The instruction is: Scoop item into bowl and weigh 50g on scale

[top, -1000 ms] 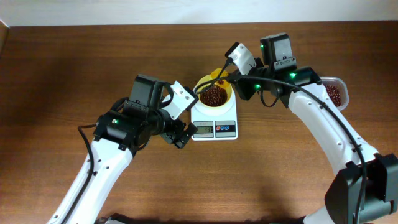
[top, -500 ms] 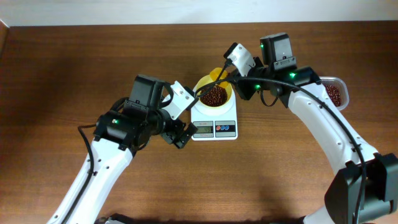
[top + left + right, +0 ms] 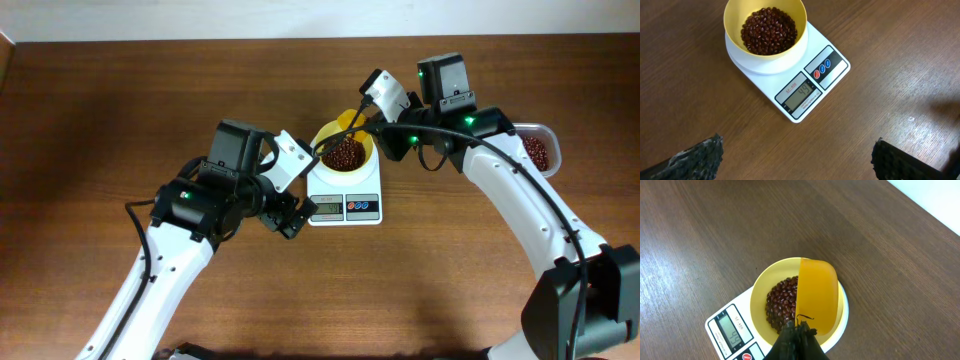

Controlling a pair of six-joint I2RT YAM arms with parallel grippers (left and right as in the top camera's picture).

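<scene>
The pale-yellow bowl [image 3: 322, 136] stands on the white scale [image 3: 345, 205] and holds a heap of dark reddish-brown beans [image 3: 345, 152]. The scale's display [image 3: 801, 94] reads 49. My right gripper [image 3: 799, 330] is shut on the handle of a darker yellow scoop [image 3: 817, 295], which hangs tipped on edge over the right half of the bowl [image 3: 757, 300]; in the overhead view the gripper [image 3: 372, 122] sits just behind the bowl. My left gripper [image 3: 797, 157] stands wide open with nothing in it, above the bare table left of the scale [image 3: 837, 70].
A clear plastic tub [image 3: 540, 150] with more beans stands at the right, partly hidden behind the right arm. The left arm's fingers [image 3: 288, 218] hover close to the scale's left side. Brown wooden table all around.
</scene>
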